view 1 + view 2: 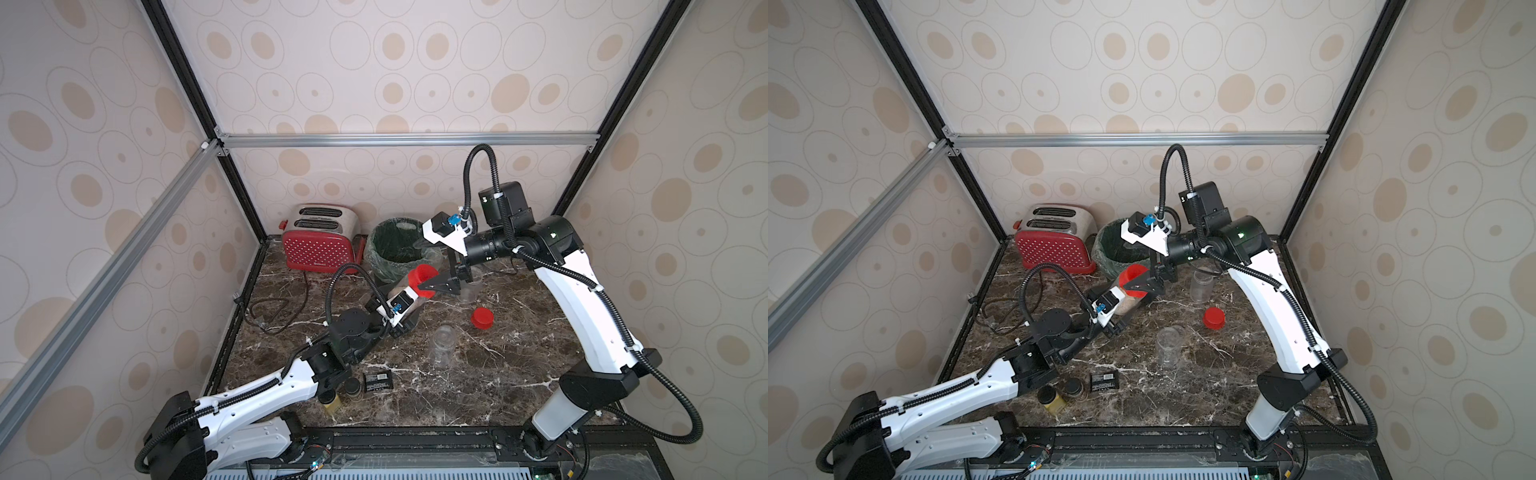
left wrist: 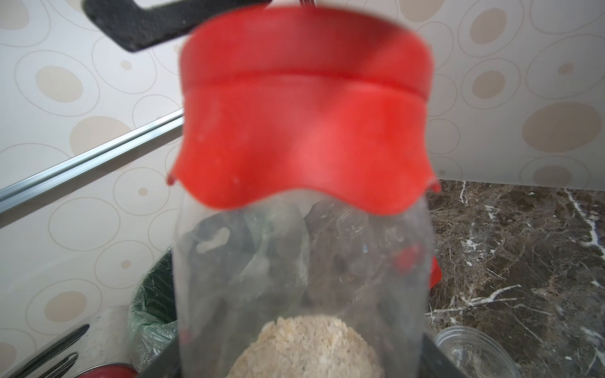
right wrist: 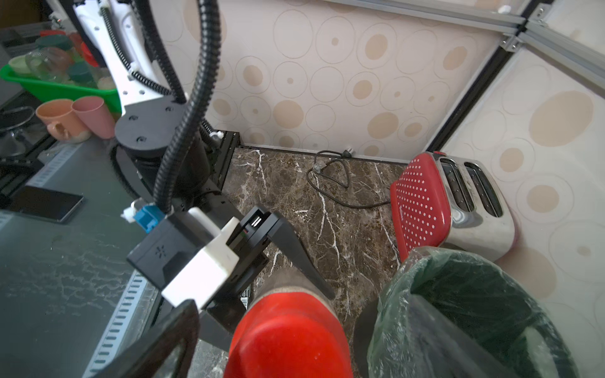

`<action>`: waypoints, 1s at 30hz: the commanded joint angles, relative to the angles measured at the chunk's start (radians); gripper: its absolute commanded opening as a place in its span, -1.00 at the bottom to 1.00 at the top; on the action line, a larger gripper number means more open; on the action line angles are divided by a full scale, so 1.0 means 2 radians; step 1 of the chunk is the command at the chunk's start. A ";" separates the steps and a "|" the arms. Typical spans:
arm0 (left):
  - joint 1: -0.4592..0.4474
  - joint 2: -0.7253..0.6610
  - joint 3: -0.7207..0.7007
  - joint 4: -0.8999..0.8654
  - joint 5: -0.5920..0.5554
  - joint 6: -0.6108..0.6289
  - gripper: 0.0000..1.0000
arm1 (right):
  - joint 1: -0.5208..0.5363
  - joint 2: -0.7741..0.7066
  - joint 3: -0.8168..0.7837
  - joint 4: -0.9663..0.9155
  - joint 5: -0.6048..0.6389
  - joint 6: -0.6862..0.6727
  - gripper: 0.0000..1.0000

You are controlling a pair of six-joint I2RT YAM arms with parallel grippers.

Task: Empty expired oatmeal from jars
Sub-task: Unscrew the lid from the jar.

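Grips jar [image 2: 304, 261] tilted in left hand [image 1: 411, 311], red lid [image 3: 288, 337] pointing up at right hand [image 1: 432, 279], spread wide about it.

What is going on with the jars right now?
The left end effector is clamped on a jar part full of oatmeal, held tilted with its red lid on and pointing toward the right end effector. The right end effector sits open at that lid, not gripping it. An empty jar, a second empty jar and a loose lid sit on the table.
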 commanded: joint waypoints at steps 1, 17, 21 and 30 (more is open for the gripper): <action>0.011 0.013 0.001 0.065 -0.004 0.013 0.04 | -0.003 0.019 0.045 -0.009 0.062 0.119 0.88; 0.022 0.056 0.003 0.141 -0.044 0.059 0.02 | -0.001 0.031 0.078 -0.086 0.164 0.435 0.78; 0.023 0.055 0.008 0.129 -0.039 0.057 0.03 | 0.002 0.031 0.064 -0.084 0.141 0.436 0.85; 0.022 0.054 0.007 0.118 -0.039 0.054 0.04 | 0.017 0.036 0.061 -0.087 0.144 0.428 0.86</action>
